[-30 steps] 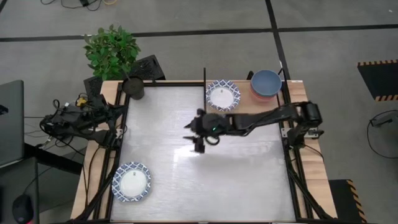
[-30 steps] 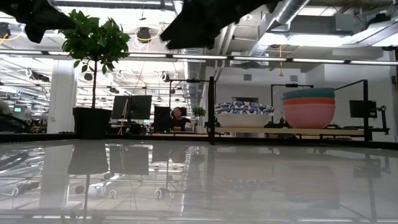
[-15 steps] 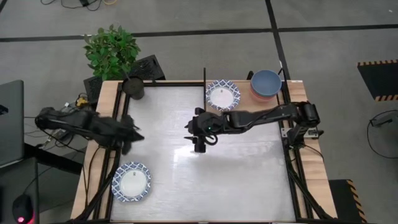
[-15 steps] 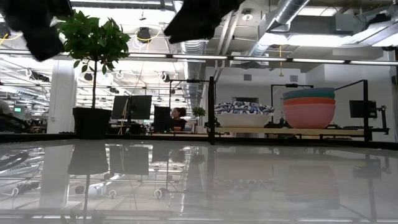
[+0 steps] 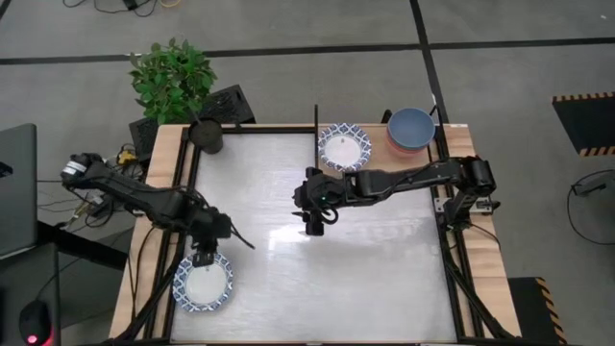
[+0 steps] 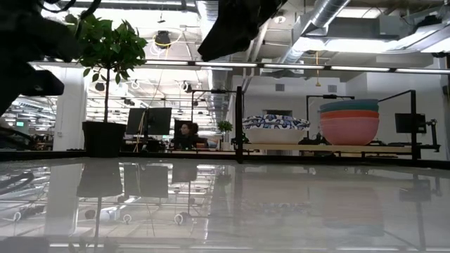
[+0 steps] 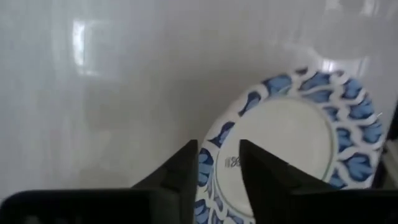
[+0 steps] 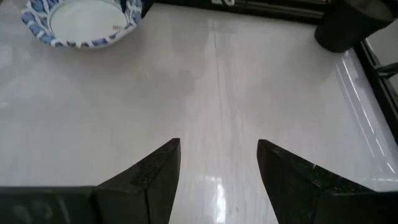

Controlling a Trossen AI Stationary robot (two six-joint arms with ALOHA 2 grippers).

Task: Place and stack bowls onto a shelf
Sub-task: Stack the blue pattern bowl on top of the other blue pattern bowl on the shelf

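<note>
A white bowl with a blue patterned rim (image 5: 203, 282) sits on its base near the table's near-left corner, and also shows in the left wrist view (image 7: 292, 143) and the right wrist view (image 8: 81, 18). My left gripper (image 5: 203, 259) (image 7: 219, 165) is open and hovers over that bowl's far rim, one finger on each side of the rim, apart from it. My right gripper (image 5: 309, 227) (image 8: 219, 155) is open above the middle of the table. On the wooden shelf (image 5: 377, 159) (image 6: 337, 148) at the far right stand a stack of white-and-blue bowls (image 5: 344, 149) (image 6: 275, 126) and a stack of coloured bowls (image 5: 411, 130) (image 6: 349, 121), blue on top.
A potted plant (image 5: 174, 79) and its dark pot (image 5: 207, 135) stand at the far-left corner. A black post (image 5: 316, 130) (image 6: 239, 123) marks the shelf's left end. The glossy white tabletop (image 5: 365, 279) lies bare between the bowl and the shelf.
My left arm has swung in from beyond the table's left edge toward the near-left corner. Its gripper has come down over the far rim of the white-and-blue bowl. The bowl has stayed where it was.
</note>
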